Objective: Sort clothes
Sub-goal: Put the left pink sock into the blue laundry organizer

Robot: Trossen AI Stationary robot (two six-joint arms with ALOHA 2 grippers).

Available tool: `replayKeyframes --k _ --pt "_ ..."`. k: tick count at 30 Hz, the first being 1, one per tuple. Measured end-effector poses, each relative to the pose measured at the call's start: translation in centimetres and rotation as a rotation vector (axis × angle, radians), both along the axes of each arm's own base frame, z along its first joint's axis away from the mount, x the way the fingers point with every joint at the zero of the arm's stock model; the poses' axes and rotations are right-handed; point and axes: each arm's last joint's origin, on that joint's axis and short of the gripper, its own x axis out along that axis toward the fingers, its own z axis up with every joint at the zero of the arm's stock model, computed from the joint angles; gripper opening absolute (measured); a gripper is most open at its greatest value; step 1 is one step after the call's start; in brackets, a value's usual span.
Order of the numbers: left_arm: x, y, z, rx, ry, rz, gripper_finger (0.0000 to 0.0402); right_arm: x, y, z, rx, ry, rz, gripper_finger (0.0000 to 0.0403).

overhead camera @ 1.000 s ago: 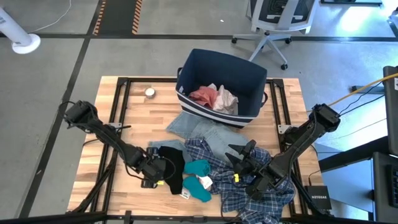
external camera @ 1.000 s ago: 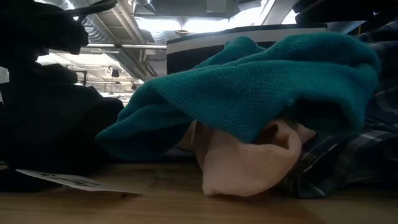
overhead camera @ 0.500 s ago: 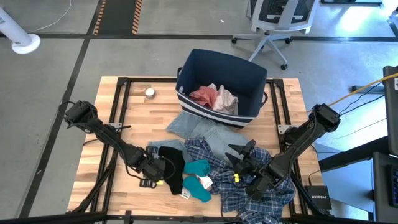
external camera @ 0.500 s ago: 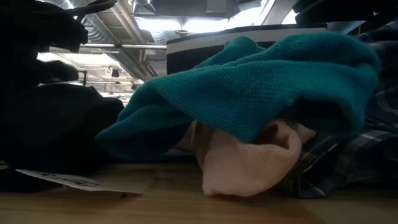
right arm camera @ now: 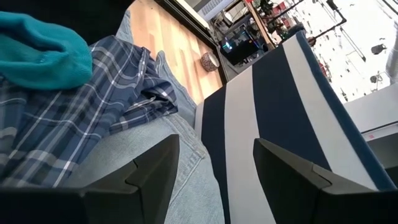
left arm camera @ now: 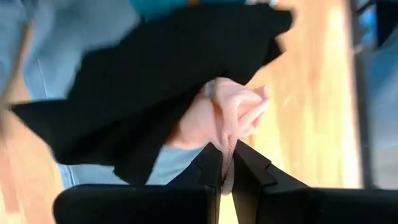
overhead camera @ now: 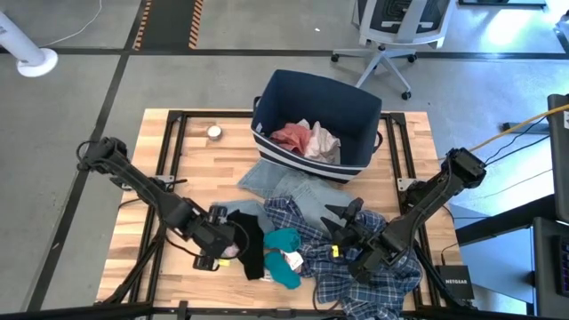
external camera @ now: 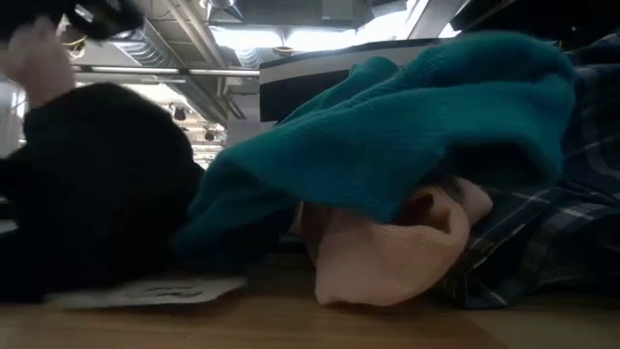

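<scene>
My left hand (left arm camera: 227, 163) is closed on a small pink piece (left arm camera: 231, 112), the fingers (left arm camera: 211, 171) pinched tight with only a fold of pink cloth between them. From above I see that hand (overhead camera: 222, 246) at the near-left part of the counter (overhead camera: 191, 173), right against the black garment (overhead camera: 250, 238), which drapes across the pink piece in the wrist view. In the low view the black garment (external camera: 92, 194) bulks up at the left, with a white tag (external camera: 145, 289) lying flat on the wood under it.

My right hand (right arm camera: 214, 165) stands partly open and holds nothing — its two fingers (right arm camera: 149, 168) frame the light blue denim (right arm camera: 149, 149) and the striped wall of the navy bin (right arm camera: 280, 106). From above it (overhead camera: 342, 233) hangs over the plaid shirt (overhead camera: 356, 276), which spreads across the near-right part of the counter.

Between the two hands lie the teal pieces (overhead camera: 283, 240), touching the black garment on one side and the plaid shirt on the other. In the low view the teal cloth (external camera: 387, 136) lies over another pink piece (external camera: 387, 262). The denim (overhead camera: 276, 180) lies just in front of the bin (overhead camera: 293, 98), which stands at the far middle of the counter with pink and pale garments (overhead camera: 305, 139) inside. A small round object (overhead camera: 214, 132) sits alone near the far-left corner.
</scene>
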Motion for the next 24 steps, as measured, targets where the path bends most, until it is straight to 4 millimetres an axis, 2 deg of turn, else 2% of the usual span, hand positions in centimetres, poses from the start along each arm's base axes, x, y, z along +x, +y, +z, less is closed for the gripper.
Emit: replayKeyframes --k 3,10,18,24 --pt "0.2 0.3 2.4 -0.015 -0.094 -0.014 0.0016 0.0 0.0 0.0 -0.001 0.001 0.0 0.0225" --pt "0.9 2.0 6.3 0.133 -0.321 -0.048 0.0016 0.0 0.0 0.0 -0.005 0.004 0.003 0.0225" --pt "3.6 5.5 9.5 0.281 -0.624 -0.028 0.0017 0.0 0.0 0.0 -0.005 0.004 0.003 0.0225" --pt "5.6 8.8 11.0 0.371 -0.78 0.033 0.0017 0.0 0.0 0.0 -0.005 0.004 0.003 0.0225"
